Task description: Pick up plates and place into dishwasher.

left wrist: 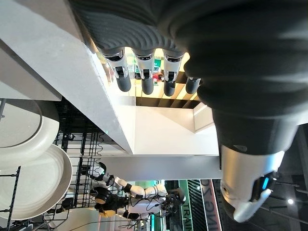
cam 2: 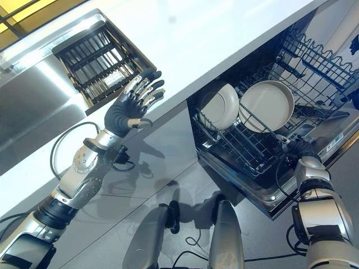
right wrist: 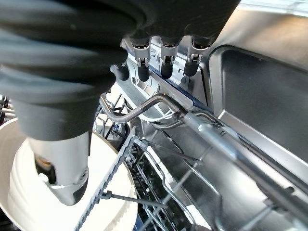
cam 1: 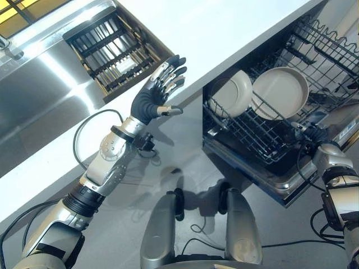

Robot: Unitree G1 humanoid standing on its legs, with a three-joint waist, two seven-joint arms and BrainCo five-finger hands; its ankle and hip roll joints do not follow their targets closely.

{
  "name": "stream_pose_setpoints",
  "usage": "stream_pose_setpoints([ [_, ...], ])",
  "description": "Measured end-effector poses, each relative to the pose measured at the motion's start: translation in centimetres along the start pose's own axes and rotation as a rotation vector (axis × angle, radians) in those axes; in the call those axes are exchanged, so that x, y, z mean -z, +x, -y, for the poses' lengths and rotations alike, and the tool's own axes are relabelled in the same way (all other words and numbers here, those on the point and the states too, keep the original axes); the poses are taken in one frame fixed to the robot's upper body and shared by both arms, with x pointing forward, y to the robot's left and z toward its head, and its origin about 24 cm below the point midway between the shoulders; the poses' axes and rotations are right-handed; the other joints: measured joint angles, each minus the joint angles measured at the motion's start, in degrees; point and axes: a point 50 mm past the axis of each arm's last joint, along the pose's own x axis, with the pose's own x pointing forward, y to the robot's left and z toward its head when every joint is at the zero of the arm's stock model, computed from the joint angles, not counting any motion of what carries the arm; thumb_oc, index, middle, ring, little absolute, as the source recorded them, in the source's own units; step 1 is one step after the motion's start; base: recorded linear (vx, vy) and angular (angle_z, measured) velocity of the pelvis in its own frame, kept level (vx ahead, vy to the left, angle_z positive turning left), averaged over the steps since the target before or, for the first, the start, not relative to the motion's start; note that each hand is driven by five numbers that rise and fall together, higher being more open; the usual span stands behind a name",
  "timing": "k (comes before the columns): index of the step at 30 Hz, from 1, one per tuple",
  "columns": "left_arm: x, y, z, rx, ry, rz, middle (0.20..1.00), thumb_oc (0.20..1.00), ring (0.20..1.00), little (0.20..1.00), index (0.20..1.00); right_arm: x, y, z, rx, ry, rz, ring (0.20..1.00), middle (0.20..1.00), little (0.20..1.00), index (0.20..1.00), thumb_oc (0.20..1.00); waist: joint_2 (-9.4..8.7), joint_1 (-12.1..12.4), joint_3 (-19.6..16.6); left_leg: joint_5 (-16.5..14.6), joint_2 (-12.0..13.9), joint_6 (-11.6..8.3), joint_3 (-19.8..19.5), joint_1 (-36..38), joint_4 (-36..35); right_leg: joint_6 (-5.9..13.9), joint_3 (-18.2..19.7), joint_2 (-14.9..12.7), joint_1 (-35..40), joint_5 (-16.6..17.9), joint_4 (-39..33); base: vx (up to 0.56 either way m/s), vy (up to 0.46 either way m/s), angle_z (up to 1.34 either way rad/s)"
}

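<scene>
Plates stand racked just beyond the right hand (right wrist: pixel 62 159): a large plate (cam 1: pixel 280 92) and, beside it, a bowl-like dish (cam 1: pixel 234 92) in the dishwasher rack (cam 1: pixel 247 140), fingers loose and empty. Further off, the left hand (cam 1: pixel 160 89) hovers spread and empty before the countertop (cam 1: pixel 224 28); no plate there, so loading looks finished.

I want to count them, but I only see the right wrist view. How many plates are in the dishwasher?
Observer: Two. A smaller plate and a larger plate stand on edge, side by side, in the dishwasher rack.
Operator: Is the other hand carrying one?
Observer: No. The left hand is open and holds nothing, raised by the counter edge.
Operator: What's up there?
Observer: A dark dish rack, set into the counter.
</scene>
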Motion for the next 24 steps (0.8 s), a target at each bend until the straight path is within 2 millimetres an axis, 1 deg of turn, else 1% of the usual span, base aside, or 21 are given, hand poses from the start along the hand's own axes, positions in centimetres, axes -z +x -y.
stream_pose_setpoints([
  [6,-0.3,0.5,0.0,0.026,0.006,-0.004,1.000,1.000,1.000,1.000,1.000,0.1,-0.1,0.6,-0.039,-0.035,-0.035,1.000,1.000,1.000,1.000,1.000,-0.49,1.2,0.0,-0.3,0.1,-0.22,-0.8,-1.2,1.6,-0.33,-0.5,0.0,-0.9,-0.5,1.4,0.02,-0.038,0.01],
  [9,-0.8,0.9,-0.1,0.041,0.019,0.009,1.000,1.000,1.000,1.000,1.000,-0.5,-0.1,0.8,-0.041,-0.035,-0.041,1.000,1.000,1.000,1.000,1.000,-0.62,1.2,0.0,-0.3,-0.2,-0.23,-1.8,-2.7,2.6,-0.35,-0.9,-0.1,-1.8,-0.5,2.0,0.02,-0.049,0.09],
  [12,-1.3,0.9,-0.6,0.034,0.011,0.019,1.000,1.000,1.000,1.000,1.000,-1.1,0.0,0.5,-0.048,-0.035,-0.038,1.000,1.000,1.000,1.000,1.000,-0.94,1.4,0.0,-0.3,-0.7,-0.26,-2.5,-4.2,3.5,-0.45,-1.2,-0.3,-3.0,-0.5,2.7,0.00,-0.059,0.03],
  [14,-1.7,1.1,-0.6,0.045,0.007,0.027,1.000,1.000,1.000,1.000,1.000,-1.6,0.0,0.3,-0.053,-0.025,-0.034,1.000,1.000,1.000,1.000,1.000,-0.93,1.7,0.0,-0.2,-1.1,-0.20,-3.4,-5.4,3.9,-0.45,-1.4,-0.3,-3.8,-0.5,2.9,0.00,-0.050,-0.01],
  [16,-1.8,1.3,-0.5,0.074,0.015,0.020,1.000,1.000,1.000,1.000,1.000,-2.2,0.0,0.3,-0.052,-0.045,-0.034,1.000,1.000,1.000,1.000,1.000,-0.95,2.7,0.0,-0.2,-1.6,-0.19,-3.8,-5.9,4.0,-0.43,-1.5,-0.6,-4.5,-0.5,3.2,0.02,-0.040,-0.09],
  [19,-2.4,1.4,-0.5,0.122,0.043,0.011,1.000,1.000,1.000,1.000,1.000,-3.5,0.1,-0.2,-0.061,-0.049,-0.023,1.000,1.000,1.000,1.000,1.000,-0.93,2.7,0.0,-0.1,-2.8,-0.02,-5.2,-7.1,4.1,-0.42,-1.6,-0.7,-5.5,-0.5,3.2,0.02,-0.017,0.00],
  [24,-3.2,1.8,-0.1,0.184,0.041,0.011,1.000,1.000,1.000,1.000,1.000,-5.6,0.0,-0.9,-0.089,-0.062,0.003,1.000,1.000,1.000,1.000,1.000,-0.83,3.1,0.0,-0.1,-3.6,0.06,-6.1,-8.8,4.7,-0.45,-1.6,-1.2,-7.2,-0.5,4.5,0.02,-0.038,0.10],
])
